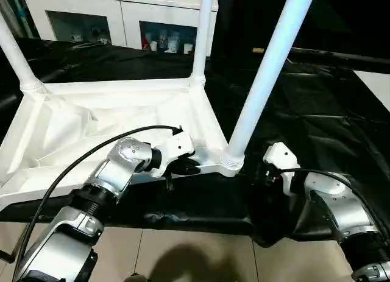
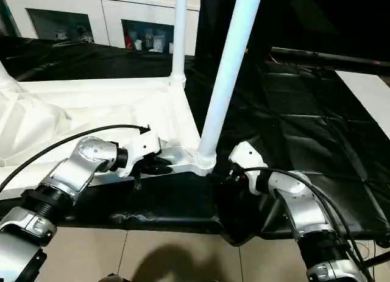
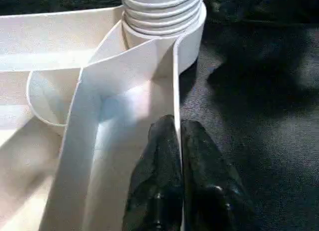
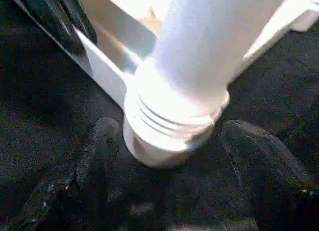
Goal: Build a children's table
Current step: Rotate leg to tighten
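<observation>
The children's table (image 1: 122,117) lies upside down on the black cloth, ribbed underside up. Three white legs stand in its corner sockets: the near right leg (image 1: 262,81), the far right leg (image 1: 203,32) and the far left leg (image 1: 15,53). My left gripper (image 3: 178,136) is shut on the thin front rim (image 3: 175,81) of the top, one black finger on each side, just left of the near right socket (image 3: 164,16). My right gripper (image 4: 172,136) stands open around the base of the near right leg, its fingertips (image 4: 107,131) on either side of the ringed socket (image 4: 169,126).
The black-draped work table (image 1: 317,99) runs on to the right and back. Its front edge lies just below my wrists, with tiled floor (image 1: 183,251) beneath. A white cabinet (image 1: 122,20) with glass doors stands behind. A black cable (image 1: 73,166) loops over my left forearm.
</observation>
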Robot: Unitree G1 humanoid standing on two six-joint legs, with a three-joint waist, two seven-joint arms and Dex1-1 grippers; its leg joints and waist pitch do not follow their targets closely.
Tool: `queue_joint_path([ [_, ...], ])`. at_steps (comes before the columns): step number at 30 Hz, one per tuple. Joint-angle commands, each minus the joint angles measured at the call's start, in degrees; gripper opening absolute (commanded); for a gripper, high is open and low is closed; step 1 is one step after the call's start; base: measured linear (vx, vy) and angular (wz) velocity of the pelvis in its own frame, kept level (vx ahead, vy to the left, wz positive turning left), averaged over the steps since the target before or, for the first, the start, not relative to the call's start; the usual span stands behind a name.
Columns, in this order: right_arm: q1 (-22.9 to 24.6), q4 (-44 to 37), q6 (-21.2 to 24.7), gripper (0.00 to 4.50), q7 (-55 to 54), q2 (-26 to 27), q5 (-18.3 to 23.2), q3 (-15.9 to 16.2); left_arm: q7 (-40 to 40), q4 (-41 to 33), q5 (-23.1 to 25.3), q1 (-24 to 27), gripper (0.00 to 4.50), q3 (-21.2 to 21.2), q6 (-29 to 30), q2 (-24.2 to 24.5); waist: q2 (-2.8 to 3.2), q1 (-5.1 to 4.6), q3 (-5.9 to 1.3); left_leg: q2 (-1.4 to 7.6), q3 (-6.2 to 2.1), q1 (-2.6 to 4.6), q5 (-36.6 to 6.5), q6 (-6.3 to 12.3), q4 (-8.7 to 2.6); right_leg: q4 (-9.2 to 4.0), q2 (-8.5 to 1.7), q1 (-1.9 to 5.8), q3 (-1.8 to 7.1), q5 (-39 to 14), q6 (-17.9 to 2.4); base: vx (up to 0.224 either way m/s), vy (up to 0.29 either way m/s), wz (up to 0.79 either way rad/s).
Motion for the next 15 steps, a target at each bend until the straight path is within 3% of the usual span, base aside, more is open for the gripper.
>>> queue_joint_path([
  [1,-0.8,0.3,-0.4,3.63,0.9,0.0,1.5,-1.2,-1.2,0.8,0.7,1.5,0.05,-1.5,1.3,0.8,-0.43,0.18,-3.61,0.33,-0.24,0.64,-17.2,1.30,-4.00,-4.93,-2.25,2.45,1.53,-17.4,-10.2,0.000,0.000,0.00],
  [10,-2.8,3.2,-1.2,3.63,0.7,1.7,2.2,-1.3,-7.3,-3.6,-1.5,4.1,0.05,-2.7,-0.3,1.2,-0.36,0.23,-3.83,0.38,-0.02,0.70,-14.3,1.78,-3.86,-4.25,-2.10,2.58,1.64,-12.0,-11.9,0.000,0.000,0.00],
  [15,-3.8,4.5,-1.1,3.63,3.0,2.3,3.5,-1.0,-9.1,-6.4,-2.4,5.7,0.05,-3.3,0.7,1.8,-0.38,0.24,-3.79,0.42,-0.02,0.78,-15.0,1.73,-3.93,-4.26,-2.19,2.66,1.59,-12.5,-12.2,0.000,0.000,0.00],
])
